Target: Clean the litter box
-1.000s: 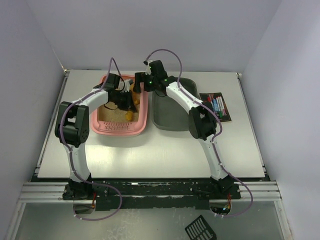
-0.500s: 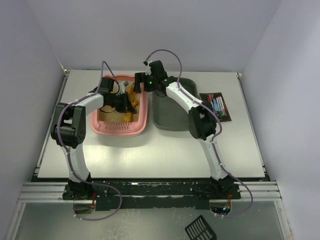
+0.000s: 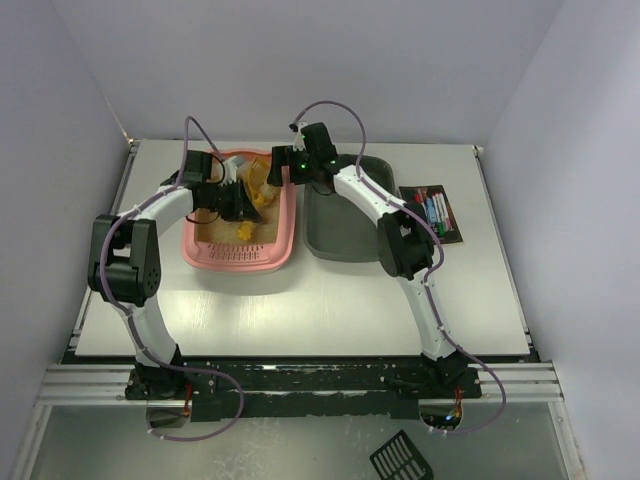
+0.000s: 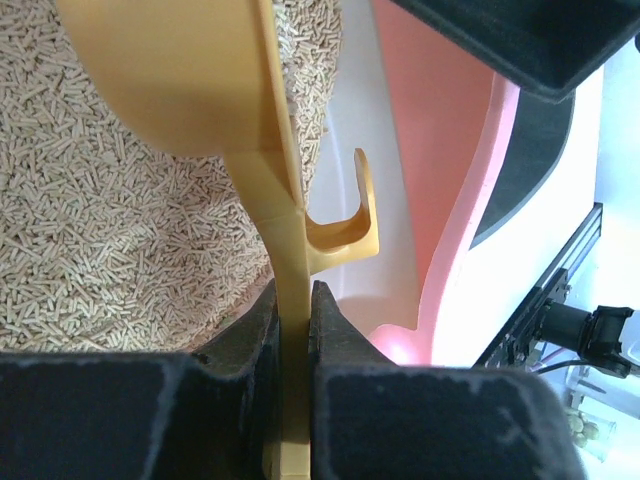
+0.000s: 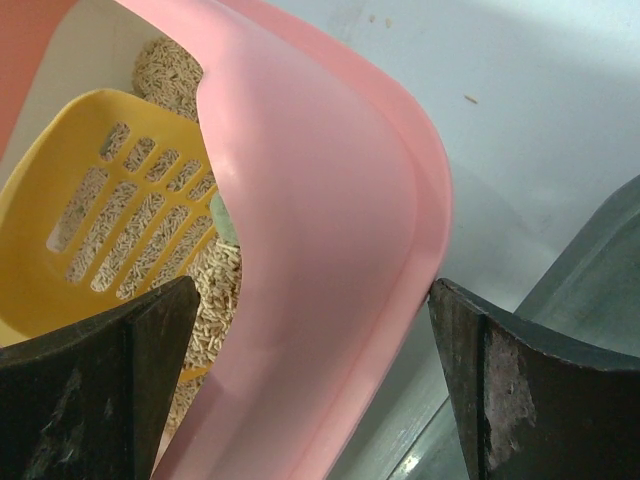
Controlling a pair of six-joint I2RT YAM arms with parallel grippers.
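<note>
Left fingers (image 4: 240, 350) pinch the slotted yellow scoop (image 5: 100, 110) by its flat handle; right fingers (image 5: 100, 400) gape astride the smooth pink litter box (image 5: 330, 200).

Along the near side the bare table (image 3: 300, 310) is lying open in front of both trays – easy passage. Inside the litter box (image 3: 240, 262) the far end is getting crowded: the left gripper (image 3: 243, 203) w/ the yellow scoop (image 3: 258, 186) clamped in it is sitting there, leaving only the near litter reachable from above. The right gripper (image 3: 280, 163) is straddling the box's far-right rim, jaws wide, blocking that corner, and its arm is spanning the grey tray (image 3: 340, 240). Gap btwn trays is running tight. A marker pack (image 3: 432, 212) is occupying the right strip.
</note>
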